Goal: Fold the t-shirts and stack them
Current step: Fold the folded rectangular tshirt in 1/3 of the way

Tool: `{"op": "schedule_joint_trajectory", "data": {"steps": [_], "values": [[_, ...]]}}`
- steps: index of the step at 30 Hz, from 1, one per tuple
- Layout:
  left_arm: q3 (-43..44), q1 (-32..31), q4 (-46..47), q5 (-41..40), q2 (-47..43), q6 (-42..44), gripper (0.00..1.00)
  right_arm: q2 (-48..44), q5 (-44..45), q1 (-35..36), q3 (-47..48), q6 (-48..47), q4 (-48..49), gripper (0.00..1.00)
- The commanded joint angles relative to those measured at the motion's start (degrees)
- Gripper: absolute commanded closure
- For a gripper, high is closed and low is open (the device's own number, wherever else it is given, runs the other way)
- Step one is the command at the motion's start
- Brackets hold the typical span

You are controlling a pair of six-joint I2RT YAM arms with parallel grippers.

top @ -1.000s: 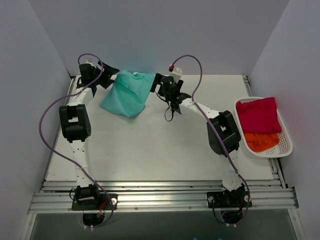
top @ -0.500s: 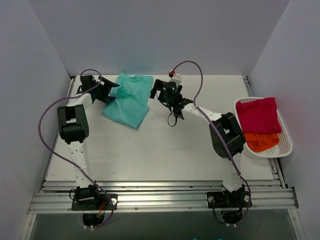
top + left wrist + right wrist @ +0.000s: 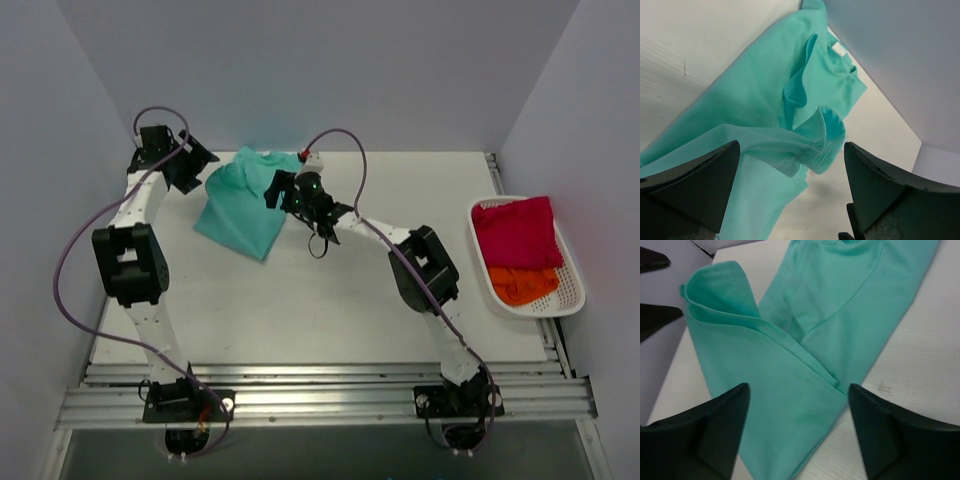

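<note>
- The teal tee [image 3: 243, 205] lies rumpled and part-folded on the bench [image 3: 330, 300], up at 11 o'clock.
- Left jaws are spread wide at the tee's 10 o'clock corner, gripping nothing.
- Right jaws are spread too, at its 2 o'clock side.
- The red tee [image 3: 515, 230] and orange tee [image 3: 522, 283] sit in the basket [image 3: 572, 293] at 3 o'clock.
</note>
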Motion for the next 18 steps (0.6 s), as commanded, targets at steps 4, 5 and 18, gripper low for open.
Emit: {"op": "schedule_joint_trajectory", "data": {"steps": [4, 5, 18], "values": [[1.71, 0.70, -3.37, -1.92, 5.73, 2.91, 0.06, 6.27, -12.75, -0.55, 10.21, 0.36, 7.85, 0.57], [1.63, 0.70, -3.02, -1.92, 6.09, 2.82, 0.06, 8.72, -14.17, -0.55, 12.05, 0.62, 8.03, 0.60], [5.32, 1.58, -2.49, -1.13, 11.71, 2.73, 0.06, 22.27, -25.86, 1.03, 32.28, 9.14, 15.06, 0.89]]}}
